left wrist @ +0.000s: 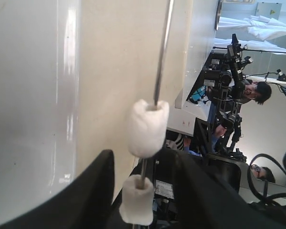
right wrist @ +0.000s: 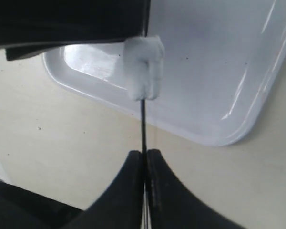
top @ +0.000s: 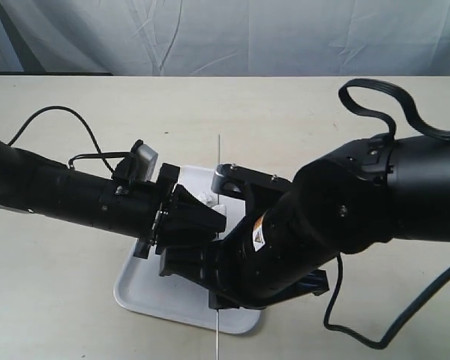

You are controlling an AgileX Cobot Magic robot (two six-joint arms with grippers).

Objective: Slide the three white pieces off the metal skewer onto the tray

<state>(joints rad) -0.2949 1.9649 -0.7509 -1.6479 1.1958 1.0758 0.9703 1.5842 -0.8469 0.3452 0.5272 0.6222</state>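
Observation:
The metal skewer (top: 220, 152) runs over the tray (top: 135, 289), its ends sticking out past both arms. My right gripper (right wrist: 144, 160) is shut on the skewer (right wrist: 143, 124), with one white piece (right wrist: 143, 67) farther along the rod above the tray (right wrist: 219, 71). My left gripper (left wrist: 143, 191) is open, its fingers (left wrist: 93, 191) standing either side of a white piece (left wrist: 137, 199) with gaps on both sides. A second piece (left wrist: 148, 127) sits just beyond it on the skewer (left wrist: 162, 52). Whether a third piece is there I cannot tell. In the exterior view my left gripper (top: 199, 221) meets the right arm over the tray.
The beige table (top: 75, 112) surrounds the tray. The bulky right arm (top: 337, 217) covers the tray's right half and trails a black cable (top: 360, 330). A white cloth backdrop (top: 225, 34) hangs behind the table's far edge.

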